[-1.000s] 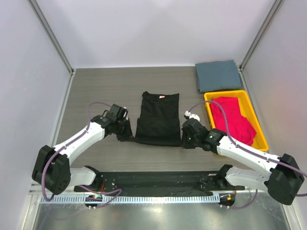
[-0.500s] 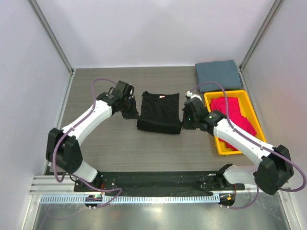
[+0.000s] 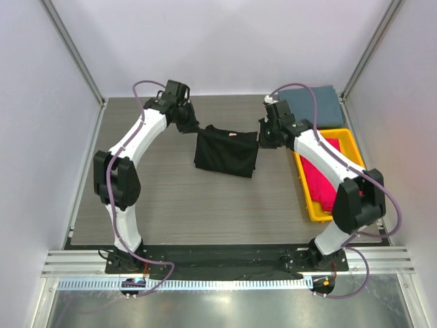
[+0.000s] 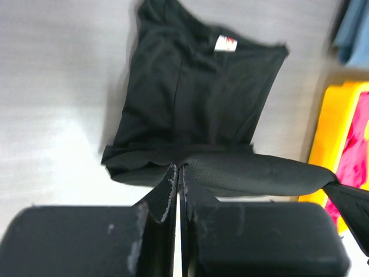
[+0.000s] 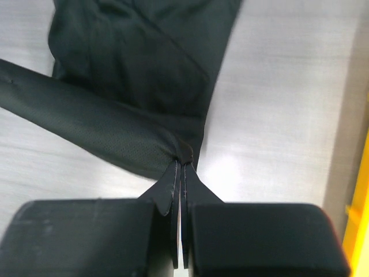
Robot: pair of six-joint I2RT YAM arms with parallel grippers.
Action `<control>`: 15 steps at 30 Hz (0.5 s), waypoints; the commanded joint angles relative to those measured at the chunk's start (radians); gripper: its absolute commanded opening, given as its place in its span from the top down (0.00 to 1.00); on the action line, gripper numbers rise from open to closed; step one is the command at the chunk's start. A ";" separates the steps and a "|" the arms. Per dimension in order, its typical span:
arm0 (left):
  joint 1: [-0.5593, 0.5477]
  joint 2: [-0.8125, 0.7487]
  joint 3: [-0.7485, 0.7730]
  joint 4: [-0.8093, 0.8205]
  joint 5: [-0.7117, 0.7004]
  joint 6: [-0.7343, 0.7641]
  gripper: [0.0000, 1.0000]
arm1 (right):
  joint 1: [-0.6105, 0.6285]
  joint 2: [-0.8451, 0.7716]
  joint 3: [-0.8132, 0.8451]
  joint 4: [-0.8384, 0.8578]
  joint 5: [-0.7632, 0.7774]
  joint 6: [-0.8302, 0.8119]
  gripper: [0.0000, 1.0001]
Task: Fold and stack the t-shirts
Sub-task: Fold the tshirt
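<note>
Black t-shirt (image 3: pixel 225 154) lies mid-table (image 3: pixel 171 198), nearer the far edge, with its hem raised and stretched between both grippers.

Top view: left gripper (image 3: pixel 193 128) is on the hem's left corner and right gripper (image 3: pixel 261 140) on its right corner. The hem hangs roughly over the collar end. The grey-blue t-shirt (image 3: pixel 311 102) is folded at the far right corner. The magenta t-shirts (image 3: pixel 321 181) sit in the yellow tray (image 3: pixel 324 217) by the right edge. The wrists hide the jaws here.

Left wrist view: left gripper (image 4: pixel 177 170) is clenched on a thin pinch of hem. The body lies flat beneath, and the neck label (image 4: pixel 225 43) is visible. The right side of this view is blurred.

Right wrist view: right gripper (image 5: pixel 180 164) is clamped on the other corner with an equally small bite.

Risks: either small bite could slip under tension and drop a corner. The hem looks slightly slanted, so a release now would probably lay the fold crooked. The slack middle could bunch.

Unclear: the depth of cloth in each pinch, how the sleeves are tucked, and the number of shirts in the tray.
</note>
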State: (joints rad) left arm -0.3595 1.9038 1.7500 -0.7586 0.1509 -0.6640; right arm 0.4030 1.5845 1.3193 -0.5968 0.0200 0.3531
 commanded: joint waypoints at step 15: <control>0.088 0.464 0.379 0.539 0.309 -0.043 1.00 | -0.154 0.434 0.406 0.083 -0.130 -0.037 0.99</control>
State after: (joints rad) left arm -0.2737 2.3081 2.0518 -0.4210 0.3672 -0.6735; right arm 0.2634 2.0216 1.6497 -0.5529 -0.0933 0.3145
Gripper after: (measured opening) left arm 0.005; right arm 0.023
